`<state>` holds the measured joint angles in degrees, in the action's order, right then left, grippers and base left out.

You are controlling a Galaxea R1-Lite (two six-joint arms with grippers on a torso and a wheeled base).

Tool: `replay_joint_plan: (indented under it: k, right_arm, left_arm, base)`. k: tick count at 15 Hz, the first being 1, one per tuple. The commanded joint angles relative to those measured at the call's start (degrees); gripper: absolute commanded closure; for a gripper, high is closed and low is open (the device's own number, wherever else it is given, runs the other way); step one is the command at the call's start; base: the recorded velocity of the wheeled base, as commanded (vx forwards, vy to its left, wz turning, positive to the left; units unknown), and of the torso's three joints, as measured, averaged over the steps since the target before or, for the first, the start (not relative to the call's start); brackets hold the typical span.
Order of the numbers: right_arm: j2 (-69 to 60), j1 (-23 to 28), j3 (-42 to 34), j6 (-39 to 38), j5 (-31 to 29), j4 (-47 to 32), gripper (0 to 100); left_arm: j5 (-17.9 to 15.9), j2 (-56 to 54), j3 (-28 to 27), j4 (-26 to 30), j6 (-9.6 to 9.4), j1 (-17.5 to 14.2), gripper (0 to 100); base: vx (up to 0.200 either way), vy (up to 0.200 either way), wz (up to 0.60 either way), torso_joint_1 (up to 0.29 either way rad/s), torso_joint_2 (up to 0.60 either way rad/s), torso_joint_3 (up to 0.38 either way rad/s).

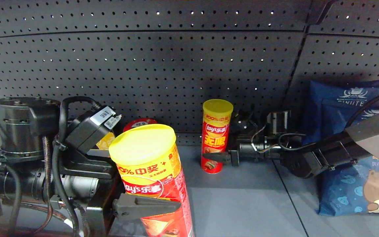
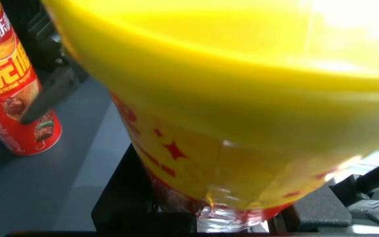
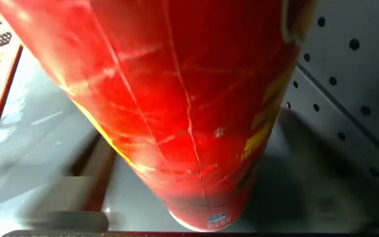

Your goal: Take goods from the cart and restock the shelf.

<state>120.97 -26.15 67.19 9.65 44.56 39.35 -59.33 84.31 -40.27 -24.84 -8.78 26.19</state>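
Clamping sideways, left tool holds near can, right tool closing on far can

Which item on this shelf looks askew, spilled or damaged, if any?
Nothing stands out. The far can stands upright on the shelf between the right gripper's open jaws; the left gripper holds the near can, lid on.

Two red chip cans with yellow lids. The near can is being held almost upright at the front edge of the shelf. The far can is standing upright near the shelf's back edge, well apart from the first.
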Motion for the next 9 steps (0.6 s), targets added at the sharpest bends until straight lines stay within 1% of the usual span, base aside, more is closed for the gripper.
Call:
replay_joint_plan:
  k: [1,5,7,9]
  right_arm:
    - [-0.2,0.0,-0.3,0.0,-0.3,0.3,100]
    - [-1.3,-0.6,-0.7,0.1,-0.3,0.4,100]
    - [-3.5,-0.7,-2.5,0.1,0.2,0.1,100]
    - [-5.7,-0.7,-4.5,0.1,0.0,0.3,100]
  left_arm:
    - [0.0,0.0,-0.1,0.0,-0.01,0.0,100]
    - [0.1,-0.2,0.6,-0.1,-0.01,0.0,100]
    - [0.1,-0.3,0.8,-0.1,-0.01,-0.1,100]
    - [0.0,-0.4,0.9,-0.1,-0.01,-1.0,100]
  base:
    - [0.000,0.000,0.00,0.000,0.00,0.000]
    - [0.000,0.000,0.00,0.000,0.00,0.000]
    - [0.000,0.000,0.00,0.000,0.00,0.000]
    - [0.000,0.000,0.00,0.000,0.00,0.000]
